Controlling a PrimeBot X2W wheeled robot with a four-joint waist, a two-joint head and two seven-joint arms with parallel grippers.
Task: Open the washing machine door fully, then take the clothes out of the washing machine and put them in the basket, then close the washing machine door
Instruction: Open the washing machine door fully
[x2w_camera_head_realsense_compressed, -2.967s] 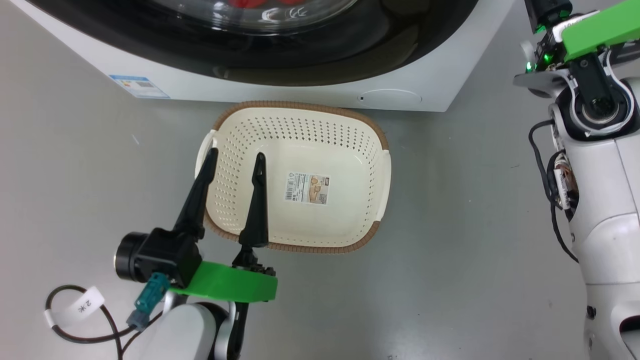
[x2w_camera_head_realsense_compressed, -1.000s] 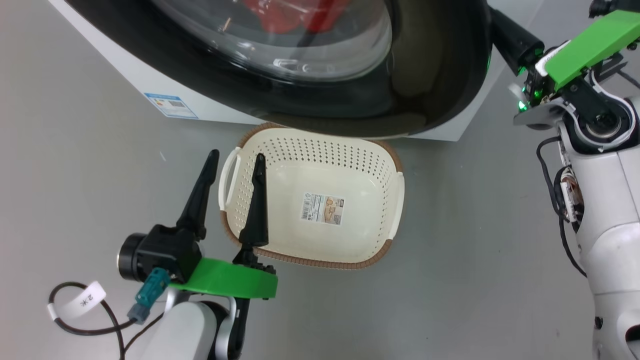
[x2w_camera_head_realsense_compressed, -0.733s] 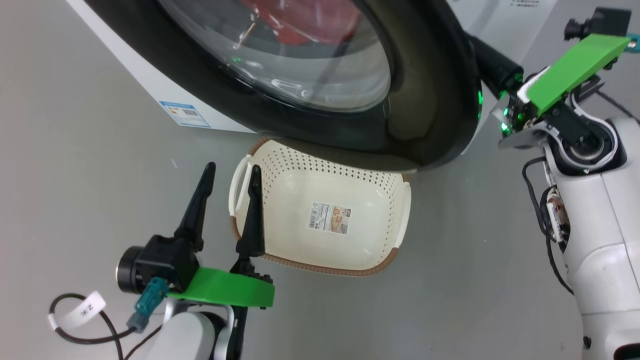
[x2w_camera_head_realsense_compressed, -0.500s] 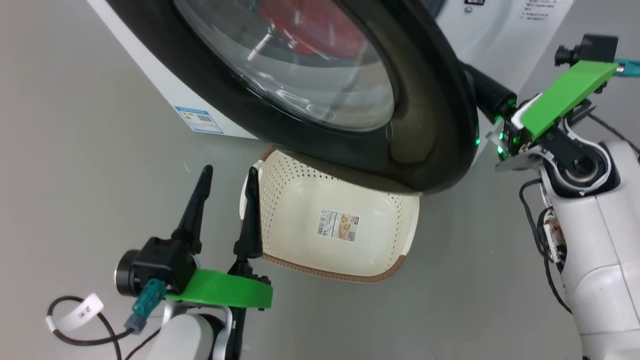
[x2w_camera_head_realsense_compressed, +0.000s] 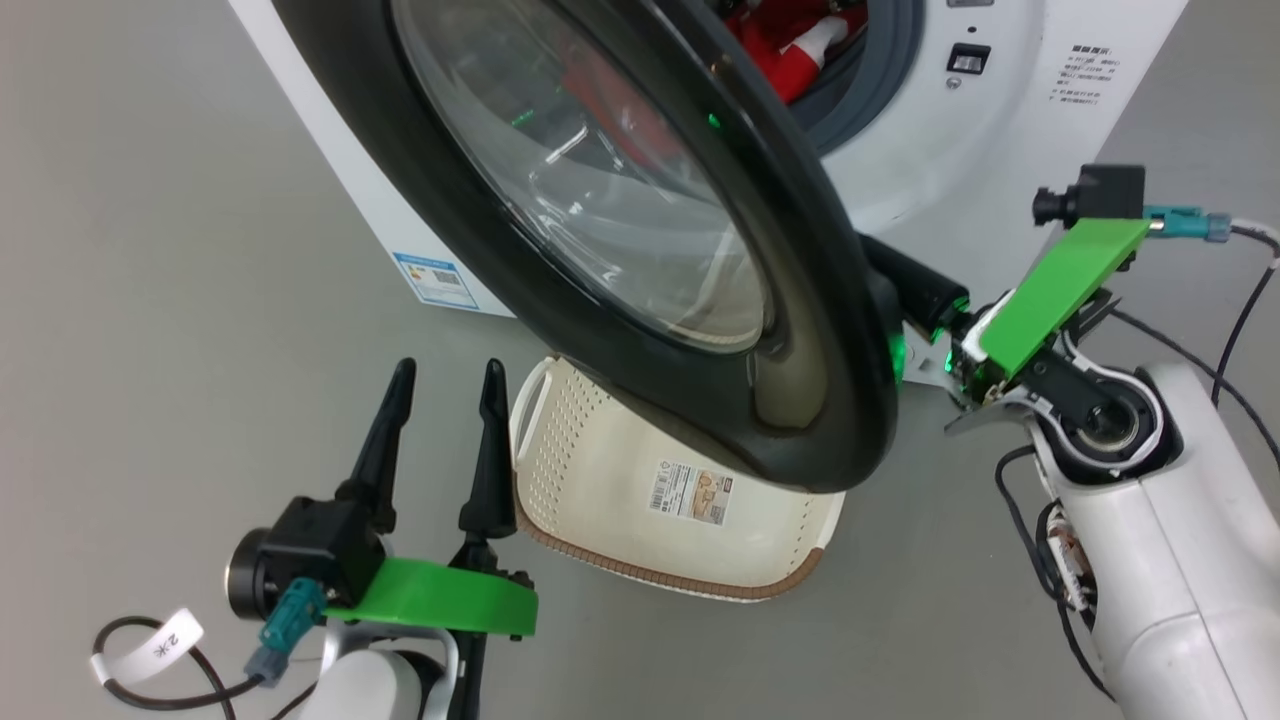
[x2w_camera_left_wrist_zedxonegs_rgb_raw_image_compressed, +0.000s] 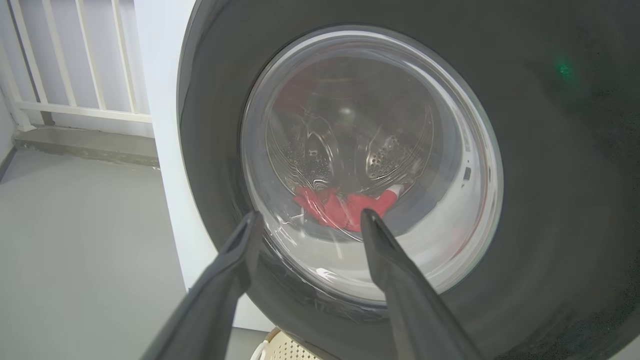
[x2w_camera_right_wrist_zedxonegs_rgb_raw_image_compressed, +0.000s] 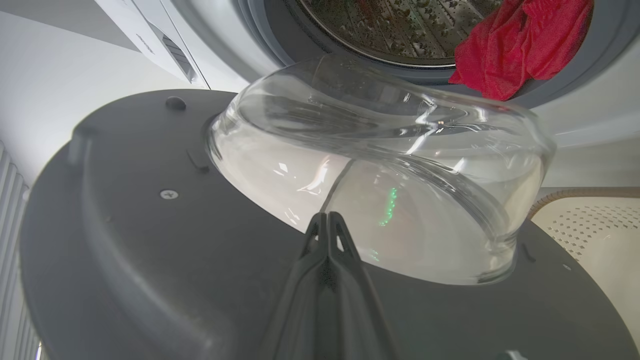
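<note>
Bare grey floor carries the white washing machine and the basket beneath its half-swung door. Red clothes lie in the drum. A white railing stands beside the machine. The left hand is spread wide and empty. The right hand, pinched closed, is at the door's inner side.

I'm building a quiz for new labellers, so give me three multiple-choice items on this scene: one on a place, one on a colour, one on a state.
1. Where is the basket? A) on the washer B) on the floor, below the open door C) in the drum
2. What colour are the clothes? A) blue B) red C) yellow
3. The left claw is: A) shut on clothes B) shut on a handle C) open and empty
Answers: 1 B, it stands on grey floor with the door's rim over it; 2 B, both wrist views show red fabric; 3 C, its jaws stand apart, nothing between.
</note>
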